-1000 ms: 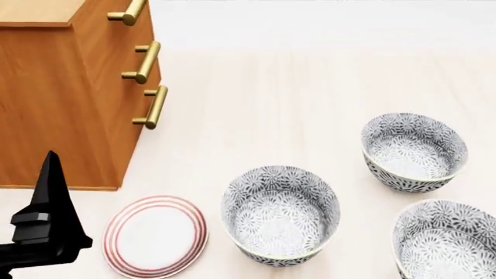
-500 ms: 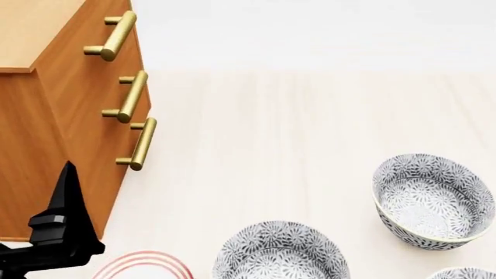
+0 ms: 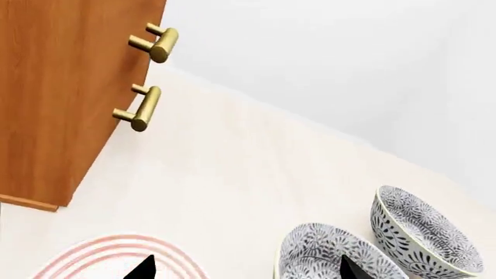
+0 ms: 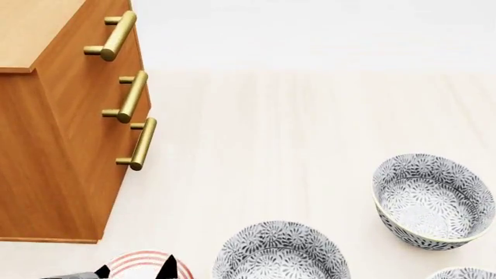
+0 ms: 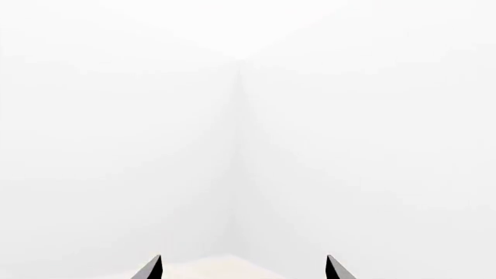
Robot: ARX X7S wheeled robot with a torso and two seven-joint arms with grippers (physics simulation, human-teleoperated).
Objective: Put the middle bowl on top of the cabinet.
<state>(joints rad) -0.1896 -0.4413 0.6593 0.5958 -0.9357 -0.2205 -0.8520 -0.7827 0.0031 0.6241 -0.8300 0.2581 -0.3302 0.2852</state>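
Head view: the cabinet [image 4: 54, 145] stands at about 9 o'clock on the pale wooden floor [image 4: 271, 145], its lighter top [image 4: 31, 32] at 10 o'clock and its three brass bar handles [image 4: 124, 96] ranged down the drawer front. The middle bowl [image 4: 280, 253], grey-black leaf pattern inside and out, rests upright on the floor at 6 o'clock, cut by the picture's lower edge and well apart from the cabinet. A second patterned bowl [image 4: 432, 200] sits at 4 o'clock, and only the rim of a third bowl [image 4: 463, 272] shows at 5 o'clock. A white plate with red rings [image 4: 143, 263] lies at 7 o'clock, just beside the middle bowl and near the cabinet's foot. My left gripper [image 4: 133, 271] appears only as two dark fingertips over the plate at 7 o'clock. Left wrist view: my left gripper [image 3: 244, 268] has its two tips standing wide apart with nothing between them; one tip lies over the plate [image 3: 93, 258], the other over the middle bowl [image 3: 326, 256], with the second bowl [image 3: 422, 238] just beside it and two cabinet handles [image 3: 147, 75] beyond. Right wrist view: my right gripper [image 5: 243, 268] likewise has its fingers spread apart, holding nothing, facing blank white walls [image 5: 232, 116].
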